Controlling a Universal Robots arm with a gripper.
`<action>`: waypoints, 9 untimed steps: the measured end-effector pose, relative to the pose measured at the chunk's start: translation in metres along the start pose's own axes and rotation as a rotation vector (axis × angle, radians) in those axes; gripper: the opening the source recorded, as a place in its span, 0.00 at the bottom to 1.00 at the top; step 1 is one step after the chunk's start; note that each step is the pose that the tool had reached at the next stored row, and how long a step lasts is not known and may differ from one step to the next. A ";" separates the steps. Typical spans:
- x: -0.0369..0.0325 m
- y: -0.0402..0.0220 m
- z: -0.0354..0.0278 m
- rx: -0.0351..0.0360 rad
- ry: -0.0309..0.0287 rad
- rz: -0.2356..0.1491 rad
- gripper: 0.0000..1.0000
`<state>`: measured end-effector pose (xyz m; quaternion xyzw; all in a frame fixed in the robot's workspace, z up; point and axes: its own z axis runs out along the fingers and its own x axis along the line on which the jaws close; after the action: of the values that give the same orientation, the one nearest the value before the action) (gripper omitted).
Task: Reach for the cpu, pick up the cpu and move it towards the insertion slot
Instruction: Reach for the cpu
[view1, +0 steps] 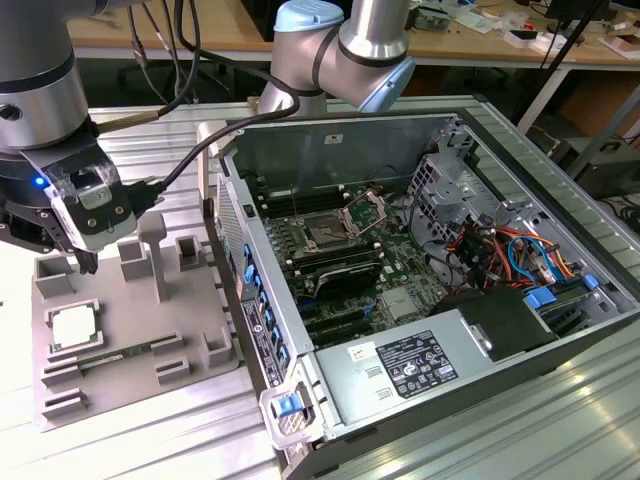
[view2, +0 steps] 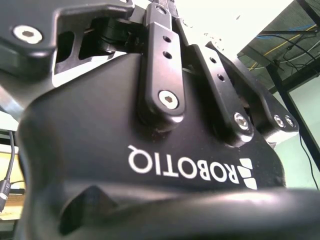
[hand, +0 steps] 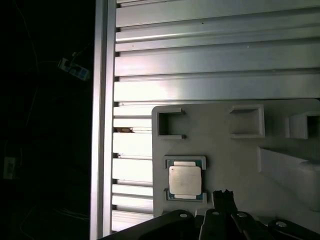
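The cpu (view1: 75, 326) is a small silver square lying flat in a recess of the grey fixture plate (view1: 130, 345) at the exterior view's left. My gripper (view1: 86, 262) hangs just above that plate, a short way behind the cpu and not touching it, shut with nothing held. In the first wrist view the cpu (hand: 185, 181) lies in its cradle close beside my gripper (hand: 222, 196). The insertion slot (view1: 325, 236), a dark square socket with its silver bracket raised, sits on the motherboard inside the open computer case.
Grey posts and blocks (view1: 152, 255) stand up from the fixture plate next to the gripper. The case wall (view1: 240, 280) rises between the plate and the motherboard. A power supply (view1: 415, 365) and cable bundles (view1: 500, 250) fill the case's near and right sides.
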<state>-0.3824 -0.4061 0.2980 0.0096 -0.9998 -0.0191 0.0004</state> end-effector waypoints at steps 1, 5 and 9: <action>0.0000 0.0000 0.0004 0.0000 -0.0001 0.000 0.11; 0.0000 0.0000 0.0013 0.0000 0.0000 0.000 0.11; 0.0000 -0.0001 0.0023 0.0000 0.0000 0.000 0.11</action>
<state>-0.3824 -0.4061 0.2957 0.0096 -0.9998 -0.0191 0.0005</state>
